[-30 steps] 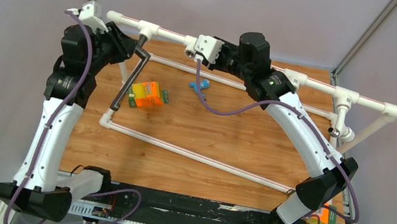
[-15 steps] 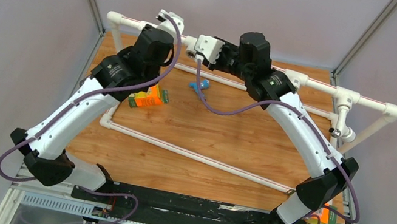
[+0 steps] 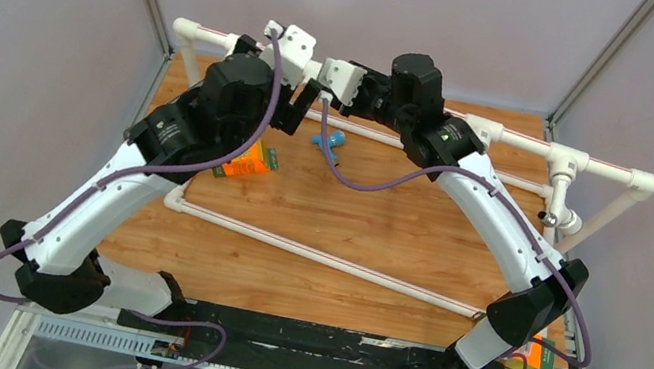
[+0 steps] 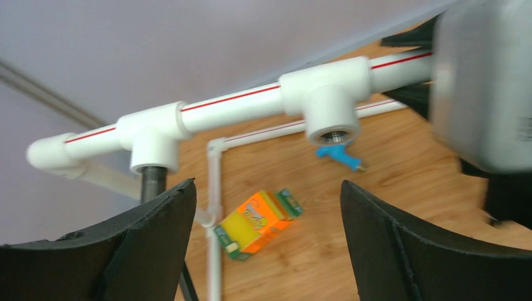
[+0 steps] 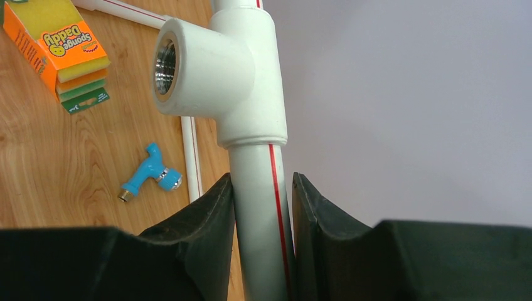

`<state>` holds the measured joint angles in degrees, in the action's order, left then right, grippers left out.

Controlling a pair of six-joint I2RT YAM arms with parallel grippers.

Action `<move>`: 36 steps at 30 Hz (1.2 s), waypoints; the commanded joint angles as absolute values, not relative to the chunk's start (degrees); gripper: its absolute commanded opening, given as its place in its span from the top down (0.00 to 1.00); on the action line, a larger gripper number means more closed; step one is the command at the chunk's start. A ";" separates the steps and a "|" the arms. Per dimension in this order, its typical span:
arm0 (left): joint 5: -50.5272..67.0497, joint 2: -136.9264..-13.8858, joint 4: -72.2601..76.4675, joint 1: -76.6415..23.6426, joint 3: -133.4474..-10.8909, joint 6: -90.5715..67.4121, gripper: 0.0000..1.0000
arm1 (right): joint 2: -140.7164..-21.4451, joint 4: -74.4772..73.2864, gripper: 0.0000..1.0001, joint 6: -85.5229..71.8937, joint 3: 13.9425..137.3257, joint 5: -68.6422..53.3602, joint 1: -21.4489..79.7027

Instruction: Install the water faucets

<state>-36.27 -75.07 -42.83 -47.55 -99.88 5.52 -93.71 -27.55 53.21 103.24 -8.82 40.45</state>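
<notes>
One blue faucet (image 3: 329,139), one orange box (image 3: 244,162)

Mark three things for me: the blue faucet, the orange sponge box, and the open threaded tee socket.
blue faucet (image 5: 150,174): right wrist view, on its blue body.
orange sponge box (image 5: 66,42): right wrist view, on its printed orange face.
threaded tee socket (image 5: 207,72): right wrist view, on the white wall of its side branch.

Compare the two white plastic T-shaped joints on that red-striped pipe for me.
In the left wrist view, the left-hand white T-shaped joint has a dark tube screwed in; the right-hand joint is empty, metal thread showing. The left-hand one sits nearer the corner elbow. Both face the same way on one red-striped bar.
</notes>
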 commanded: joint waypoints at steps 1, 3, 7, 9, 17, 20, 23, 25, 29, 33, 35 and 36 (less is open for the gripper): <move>-20.78 -69.35 -37.70 -44.93 -102.83 -4.98 0.07 | -96.33 -32.43 1.00 46.23 101.78 -12.39 43.15; -16.55 -66.64 -37.71 -39.14 -101.96 -9.72 0.05 | -96.24 -32.34 1.00 46.23 101.78 -12.13 43.15; -10.66 -62.41 -37.97 -26.39 -98.01 -16.52 0.02 | -95.98 -32.43 1.00 46.32 101.78 -12.13 43.15; -5.39 -60.66 -38.14 -20.32 -96.08 -18.45 0.02 | -95.98 -32.34 1.00 46.41 101.69 -12.30 43.15; 20.86 -59.41 -43.51 5.96 -90.97 -22.23 0.00 | -96.06 -32.34 1.00 46.49 101.60 -12.92 43.15; 29.42 -60.29 -43.94 14.64 -88.34 -22.59 0.00 | -96.06 -32.43 1.00 46.49 101.51 -13.10 43.15; 36.36 -61.60 -43.42 20.28 -86.75 -21.62 0.01 | -95.80 -32.34 1.00 46.76 101.16 -13.01 43.15; 43.22 -63.36 -43.16 21.18 -86.75 -22.23 0.05 | -95.89 -32.34 1.00 46.85 101.07 -12.83 43.15; 50.89 -65.39 -41.92 21.27 -86.04 -22.86 0.12 | -96.06 -32.34 1.00 46.67 101.07 -13.09 43.15; 50.45 -65.48 -43.77 21.27 -85.70 -20.92 0.16 | -96.15 -32.26 1.00 46.67 101.07 -13.01 43.15; 50.36 -65.39 -43.95 21.27 -84.82 -20.40 0.20 | -96.15 -32.26 1.00 46.58 101.16 -13.10 43.15; 49.23 -65.39 -44.21 21.27 -84.29 -20.04 0.22 | -96.15 -32.34 1.00 46.50 101.25 -13.18 43.15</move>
